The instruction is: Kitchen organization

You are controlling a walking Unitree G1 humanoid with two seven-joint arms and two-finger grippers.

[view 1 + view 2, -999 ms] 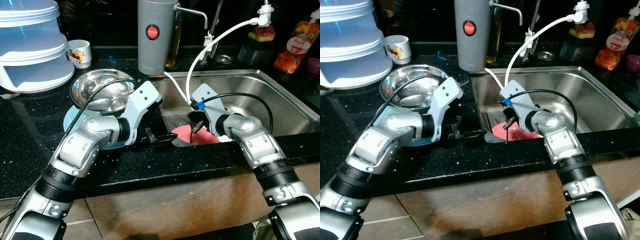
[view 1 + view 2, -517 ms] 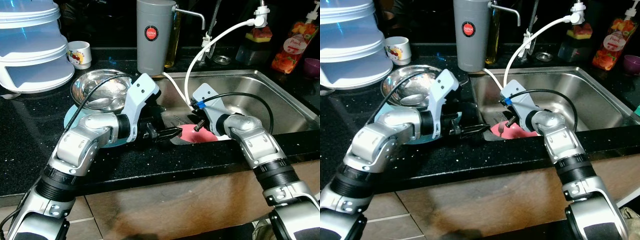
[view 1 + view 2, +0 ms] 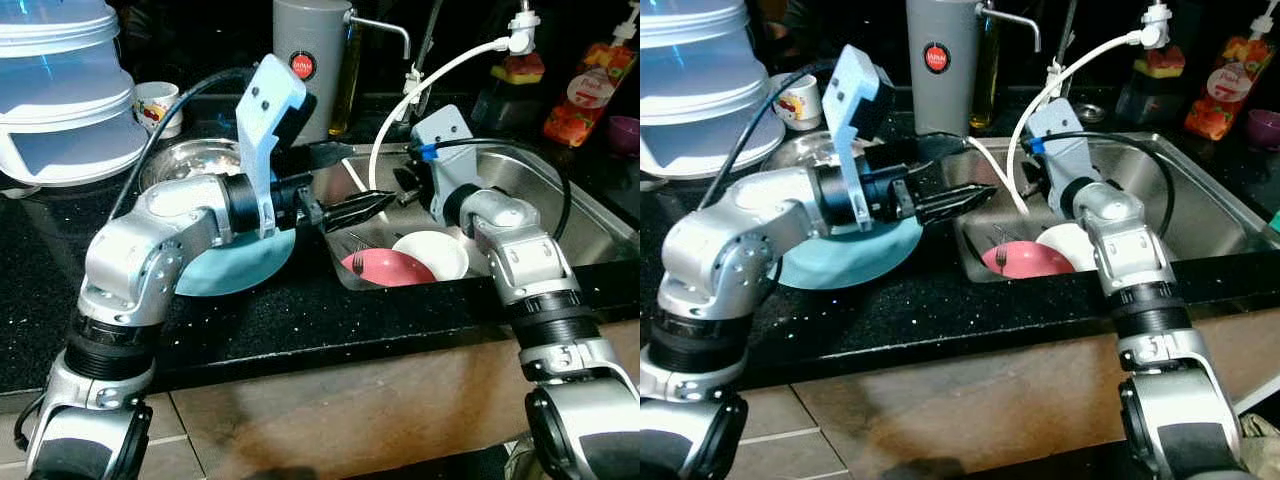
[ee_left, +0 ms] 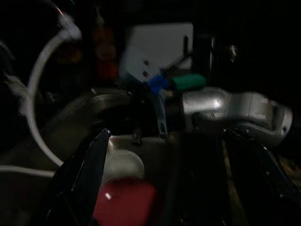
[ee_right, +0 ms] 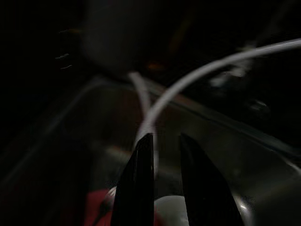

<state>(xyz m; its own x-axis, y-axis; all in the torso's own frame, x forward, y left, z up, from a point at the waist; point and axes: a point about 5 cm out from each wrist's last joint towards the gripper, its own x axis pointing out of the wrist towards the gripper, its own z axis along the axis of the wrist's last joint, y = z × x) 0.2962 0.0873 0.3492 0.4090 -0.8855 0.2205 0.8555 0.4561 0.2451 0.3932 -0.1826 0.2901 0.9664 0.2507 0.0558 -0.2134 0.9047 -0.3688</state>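
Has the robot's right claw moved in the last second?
Yes. The right gripper has lifted off the pink plate, up toward the sink's back edge.

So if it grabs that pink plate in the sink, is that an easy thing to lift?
Probably light and stiff: the pink plate looks like thin plastic. It may be slippery, since it lies in the sink and could be wet. The fork resting on it would likely slide off if it tilts, and the white bowl crowds one edge.
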